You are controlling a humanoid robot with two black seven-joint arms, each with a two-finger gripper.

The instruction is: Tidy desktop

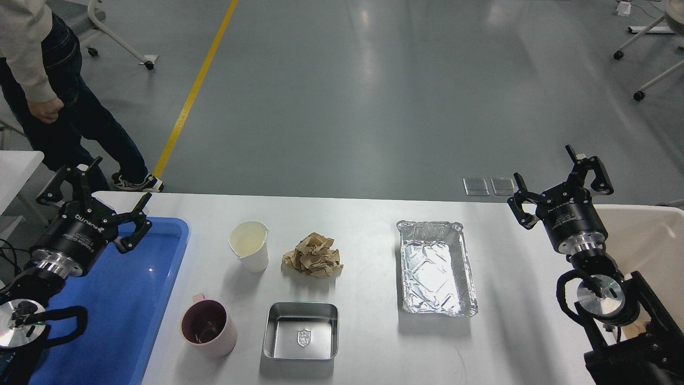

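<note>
The white desktop (363, 224) spans the head view. On it stand a white paper cup (249, 246), a crumpled brown paper ball (313, 255), a pink mug (208, 327), a square metal tray (301, 331) and a foil tray (435, 274). My left gripper (96, 190) is open and empty, raised above the far end of the blue tray (133, 299). My right gripper (558, 184) is open and empty, raised above the table's right end, right of the foil tray.
A cream-white bin (649, 235) sits at the right edge under my right arm. A person (48, 96) stands beyond the table's far left corner. Wheeled chair bases (638, 53) stand on the grey floor behind.
</note>
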